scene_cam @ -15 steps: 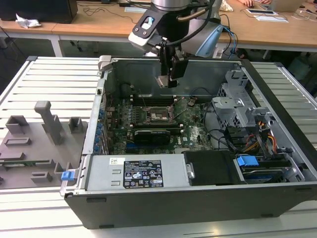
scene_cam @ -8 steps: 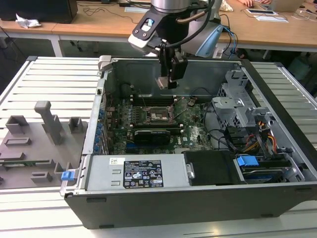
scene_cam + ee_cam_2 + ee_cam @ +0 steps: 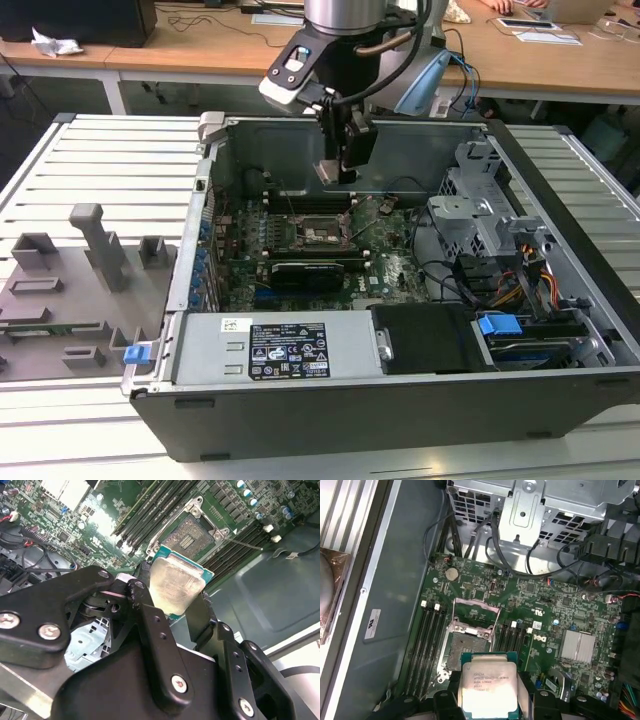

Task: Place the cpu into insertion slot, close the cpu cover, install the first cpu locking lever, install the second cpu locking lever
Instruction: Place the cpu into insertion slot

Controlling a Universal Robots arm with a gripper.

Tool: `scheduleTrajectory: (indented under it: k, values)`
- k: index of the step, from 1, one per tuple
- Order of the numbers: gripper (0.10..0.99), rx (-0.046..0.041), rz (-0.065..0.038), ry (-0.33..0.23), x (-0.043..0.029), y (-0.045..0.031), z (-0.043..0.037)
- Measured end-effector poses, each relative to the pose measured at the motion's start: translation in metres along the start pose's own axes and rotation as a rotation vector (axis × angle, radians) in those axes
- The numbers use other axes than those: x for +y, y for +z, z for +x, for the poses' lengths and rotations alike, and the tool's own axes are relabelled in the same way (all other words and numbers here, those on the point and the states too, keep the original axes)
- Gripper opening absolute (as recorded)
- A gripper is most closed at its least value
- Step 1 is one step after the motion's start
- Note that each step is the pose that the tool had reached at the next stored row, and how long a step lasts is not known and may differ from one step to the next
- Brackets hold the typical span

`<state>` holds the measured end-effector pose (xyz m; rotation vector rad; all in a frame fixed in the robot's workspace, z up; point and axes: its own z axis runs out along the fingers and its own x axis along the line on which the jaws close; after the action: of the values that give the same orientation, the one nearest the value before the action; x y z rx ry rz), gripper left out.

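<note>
Currently your gripper is pinching the cpu by its edges, holding it flat above the insertion slot for alignment.

I see a pale slatted metal surface carrying everything. Directly below my tool an open computer case rests flat on the slats, its open side facing up. Out from the tool toward the exterior view's left, a grey fixture plate lies on the same surface, just beside the case, with several grey blocks standing on it. A small blue piece sits where the plate meets the case.
</note>
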<state>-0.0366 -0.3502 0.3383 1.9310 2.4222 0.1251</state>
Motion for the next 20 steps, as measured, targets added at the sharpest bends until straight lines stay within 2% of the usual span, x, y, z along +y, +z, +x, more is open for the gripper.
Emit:
scheduleTrajectory:
  k: [2,20]
  values:
    - [0.525,-0.0042,-0.001,0.042,-0.0002,0.0022,-0.0001]
    - [0.525,-0.0049,-0.001,0.048,-0.0008,0.0093,-0.0002]
